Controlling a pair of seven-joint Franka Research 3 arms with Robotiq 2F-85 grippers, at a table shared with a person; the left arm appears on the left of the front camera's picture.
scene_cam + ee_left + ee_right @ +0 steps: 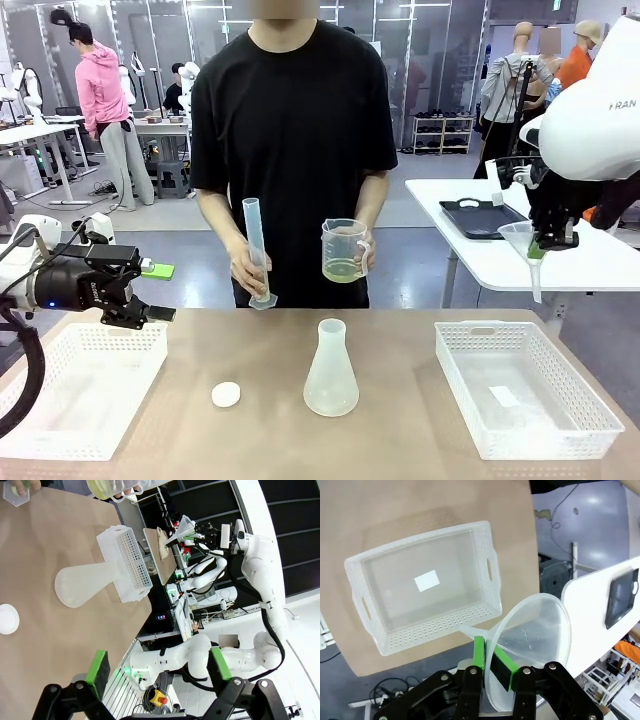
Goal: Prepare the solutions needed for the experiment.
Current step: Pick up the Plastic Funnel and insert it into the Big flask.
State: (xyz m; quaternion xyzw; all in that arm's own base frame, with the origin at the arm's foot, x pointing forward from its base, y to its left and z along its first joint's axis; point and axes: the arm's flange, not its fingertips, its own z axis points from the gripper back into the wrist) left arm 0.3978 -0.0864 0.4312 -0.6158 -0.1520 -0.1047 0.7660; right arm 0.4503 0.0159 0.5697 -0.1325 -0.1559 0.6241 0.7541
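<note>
A frosted conical flask [331, 370] [85, 582] stands upright mid-table, and I see no liquid in it. Behind it the person holds a clear jug [343, 250] [107, 487] with a little pale yellow-green solution [342, 270] in one hand. The other hand holds a tall graduated cylinder [256, 250], its foot near the table's far edge. My right gripper [541, 243] [490, 665] is shut on the rim of a translucent funnel [522, 240] [535, 630], high above the right basket. My left gripper [158, 292] [159, 665] hovers open over the left basket, holding nothing.
White perforated baskets sit at the table's left [100, 330] and right [500, 328] [445, 625] [135, 565]; the right one holds a small white slip. A round white cap [226, 394] [7, 618] lies left of the flask. A second white table [470, 250] stands behind on the right.
</note>
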